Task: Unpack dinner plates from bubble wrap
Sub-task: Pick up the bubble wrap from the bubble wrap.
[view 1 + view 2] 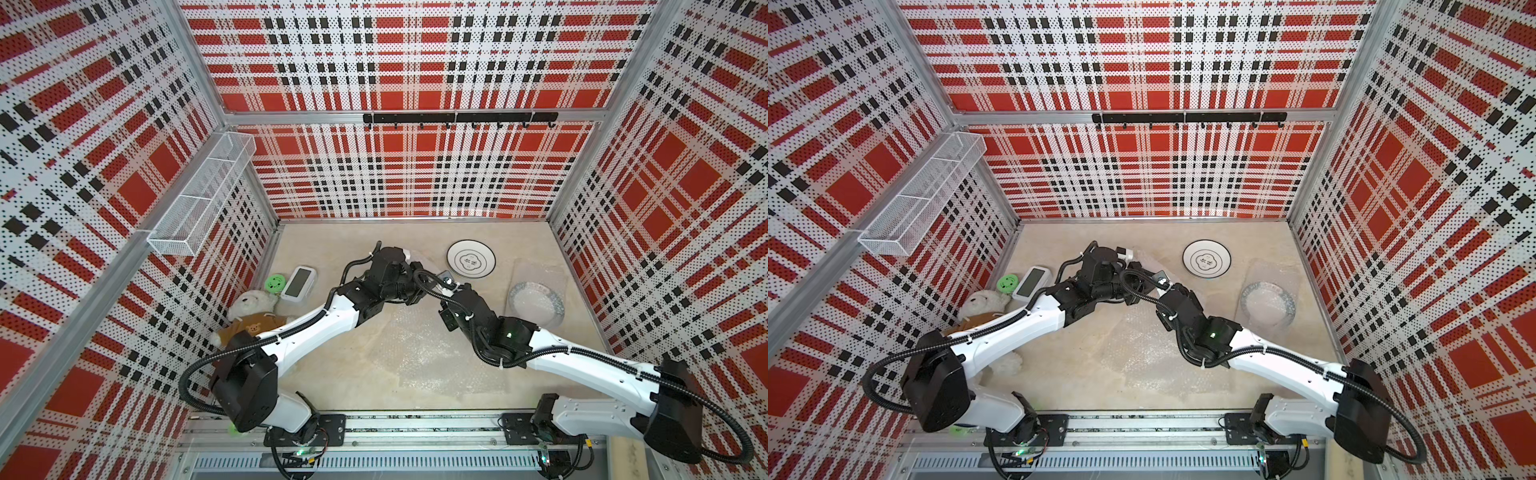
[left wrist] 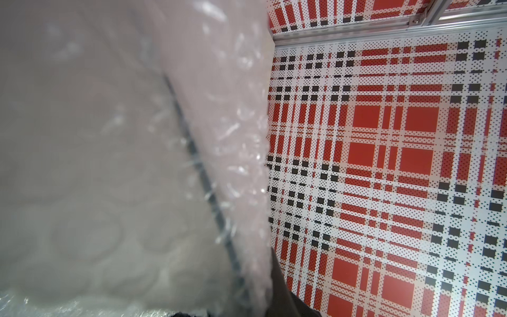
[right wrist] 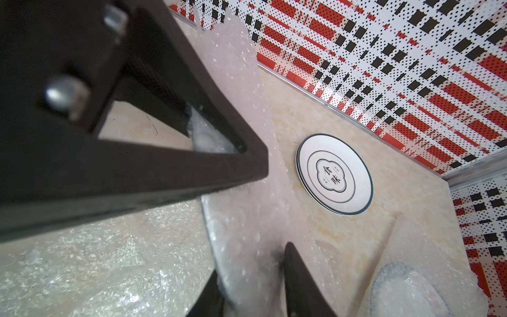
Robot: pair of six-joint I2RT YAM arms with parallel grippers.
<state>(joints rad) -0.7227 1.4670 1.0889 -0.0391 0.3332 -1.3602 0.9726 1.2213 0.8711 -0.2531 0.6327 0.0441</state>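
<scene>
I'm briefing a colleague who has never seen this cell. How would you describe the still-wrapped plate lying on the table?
On the beige table, look along the robot's right-hand plaid wall. Just nearer the robot than the bare white plate lies the wrapped plate, flat. Unlike its neighbour, it sits under clear bubble wrap that frosts its face and greys its rim.
</scene>
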